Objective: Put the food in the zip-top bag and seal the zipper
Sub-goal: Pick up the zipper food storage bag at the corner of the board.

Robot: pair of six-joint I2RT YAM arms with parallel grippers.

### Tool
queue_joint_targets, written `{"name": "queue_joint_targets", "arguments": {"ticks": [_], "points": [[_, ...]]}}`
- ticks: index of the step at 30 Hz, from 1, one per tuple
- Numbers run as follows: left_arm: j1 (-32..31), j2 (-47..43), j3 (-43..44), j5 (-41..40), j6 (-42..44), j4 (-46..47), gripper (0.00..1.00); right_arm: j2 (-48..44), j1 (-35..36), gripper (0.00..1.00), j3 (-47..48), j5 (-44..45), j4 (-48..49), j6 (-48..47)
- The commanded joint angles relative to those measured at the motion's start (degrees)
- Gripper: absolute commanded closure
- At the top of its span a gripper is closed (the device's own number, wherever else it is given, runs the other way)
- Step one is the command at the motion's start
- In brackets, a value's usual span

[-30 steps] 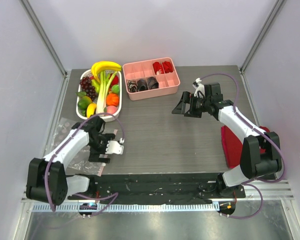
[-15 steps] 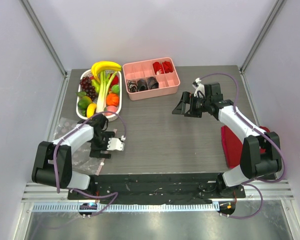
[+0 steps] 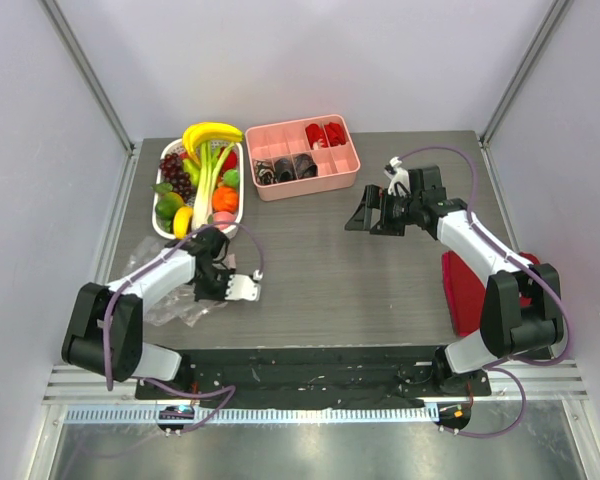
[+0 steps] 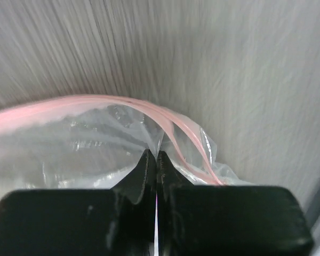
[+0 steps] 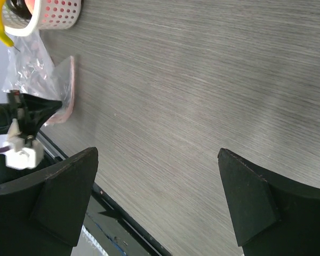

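Our left fingers are pinched tight on a fold of the zip-top bag, just below the zipper, whose pink strip arcs over them. The left arm lies low at the front-left of the table, elbow bent, wrist turned rightward. Our right fingers hover spread wide above the table's middle, gripping nothing, with the arm stretched out from its base. Only the left wrist view shows the pinch itself; from above we see the bag crumpled beside the left forearm. The right wrist view catches the bag's pink edge from across the table. The food sits in the white basket, behind the bag.
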Motion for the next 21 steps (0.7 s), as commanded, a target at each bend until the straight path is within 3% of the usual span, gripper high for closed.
{"name": "queue_joint_targets", "arguments": {"ticks": [1,5,10,16,21], "points": [[-4.71,-2.35,10.34,15.42,-13.06,-8.15,1.00,-0.66,-1.79,0.01,5.35,-0.37,-5.61,-7.89],[-10.93,-3.23,20.88,21.75,-26.86,-7.99,1.00,-1.09,-7.14,0.00,10.71,-3.08,-15.72,-15.20],[-16.84,-3.32,26.61,22.30,-48.98,2.70,1.00,-5.83,-12.26,0.02,14.23,-12.83,-16.71,-10.20],[-22.11,-0.25,33.03,19.39,-61.51,9.59,1.00,-15.31,-8.05,0.20,8.54,-19.70,-4.24,6.21],[-23.70,1.25,35.76,24.31,-63.54,12.92,1.00,-18.15,0.99,0.13,5.37,-15.85,1.83,11.33]]}}
